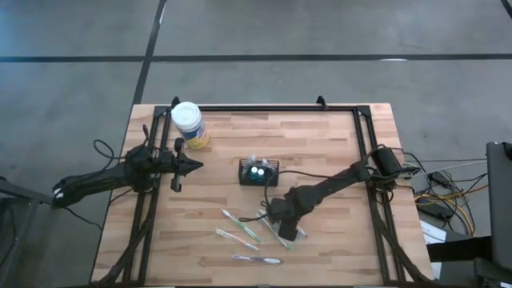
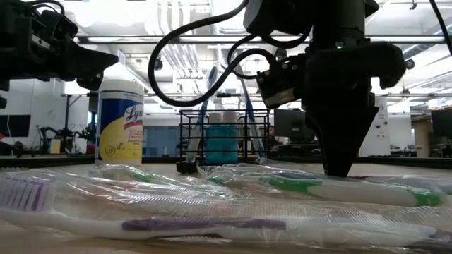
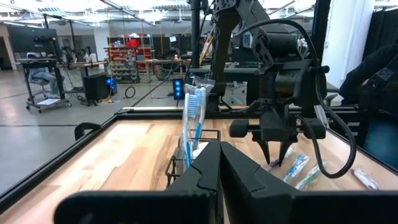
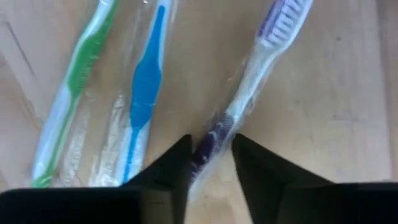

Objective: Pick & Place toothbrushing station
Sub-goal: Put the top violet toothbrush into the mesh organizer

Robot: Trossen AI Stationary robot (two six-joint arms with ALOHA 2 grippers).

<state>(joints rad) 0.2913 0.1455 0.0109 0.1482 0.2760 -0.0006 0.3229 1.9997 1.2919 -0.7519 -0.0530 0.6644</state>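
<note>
We take the small black wire caddy (image 1: 258,172) near the middle of the light wooden table (image 1: 320,144) as our landmark.

Nearest the table's front edge, well in front of the caddy, we see clear-wrapped toothbrushes lying flat: a purple-handled one (image 1: 258,259) closest to the edge, then green-handled ones (image 1: 240,226) a little nearer the caddy.

The right gripper (image 1: 286,232) is down among these brushes, in front of the caddy and slightly to its right. Its dark arm reaches in from the table's right side, elbow bent, with the wrist turned so the fingers point straight down at the wood. In the right wrist view we see the two dark fingers (image 4: 171,165) partly open, straddling the purple handle of a white wrapped toothbrush (image 4: 245,81); we cannot tell whether they actually press on it. A blue-handled brush (image 4: 146,87) and a green-handled brush (image 4: 74,87) lie just beside it.

The caddy stands upright, its long axis running left to right across the table, with blue toothbrushes (image 3: 194,115) standing in it and pointing up.

The left gripper (image 1: 190,166) hovers to the left of the caddy, arm stretched level, closed fingertips aimed at it, holding nothing.

Behind and left of the caddy stands a white-capped, yellow-labelled round canister (image 1: 190,125).
</note>
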